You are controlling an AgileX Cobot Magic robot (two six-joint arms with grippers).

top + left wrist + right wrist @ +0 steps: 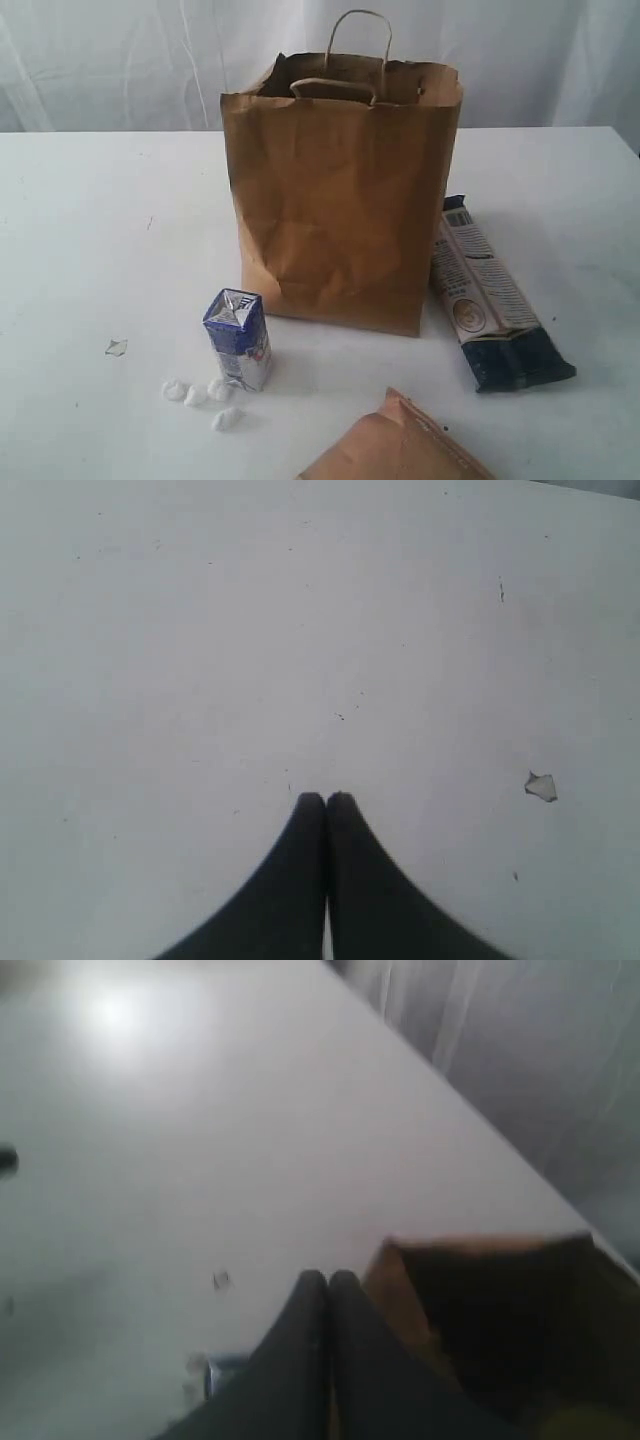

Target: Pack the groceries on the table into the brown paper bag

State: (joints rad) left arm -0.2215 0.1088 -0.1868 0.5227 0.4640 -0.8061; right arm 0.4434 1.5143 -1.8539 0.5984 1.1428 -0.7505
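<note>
The brown paper bag (340, 190) stands upright mid-table, its mouth open. A small blue-white carton (238, 338) stands left of its front. The long blue-white packet (495, 297) lies flat to the bag's right. The brown pouch (395, 445) shows at the near edge. Can, jar and bottle are out of view. Neither gripper appears in the exterior view. My left gripper (326, 798) is shut and empty over bare table (250, 630). My right gripper (328, 1278) is shut, high above the bag's open mouth (500, 1300); the carton (222, 1372) shows blurred below.
Several small white lumps (200, 395) lie on the table by the carton. A small scrap (116, 347) lies farther left, also seen as a scrap (541, 786) in the left wrist view. A white curtain (150, 50) hangs behind the table.
</note>
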